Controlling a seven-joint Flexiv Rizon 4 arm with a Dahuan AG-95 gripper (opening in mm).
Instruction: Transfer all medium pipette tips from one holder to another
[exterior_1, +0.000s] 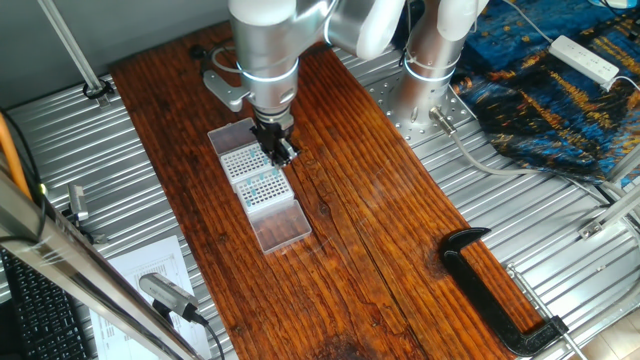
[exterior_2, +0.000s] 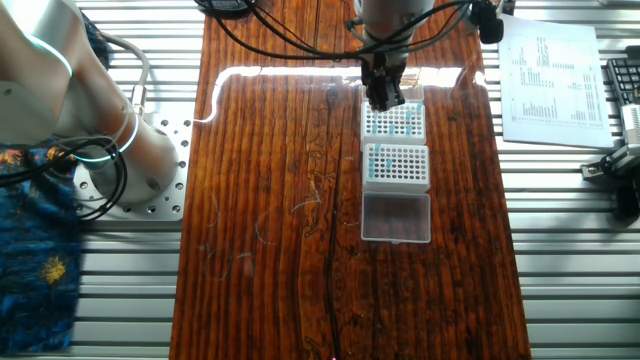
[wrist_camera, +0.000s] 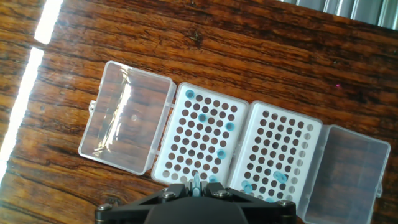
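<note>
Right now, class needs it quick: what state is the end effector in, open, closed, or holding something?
End effector: closed on a pipette tip, which shows between its fingertips in the hand view, above the two tip racks.

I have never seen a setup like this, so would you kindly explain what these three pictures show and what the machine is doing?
This is one robot arm with a two-finger gripper, bolted beside a wooden table. Two pictures come from fixed cameras on different sides of the table; the third looks down from a camera on the hand itself.

On the table sit two white holders, each a grid of holes with a clear hinged lid folded open. A few holes hold medium pipette tips, seen as small blue dots.

In the hand view a slim pale-blue tip shows between the fingers, so the gripper seems to hold one, above the holders.

A black clamp lies farther along the table.
</note>
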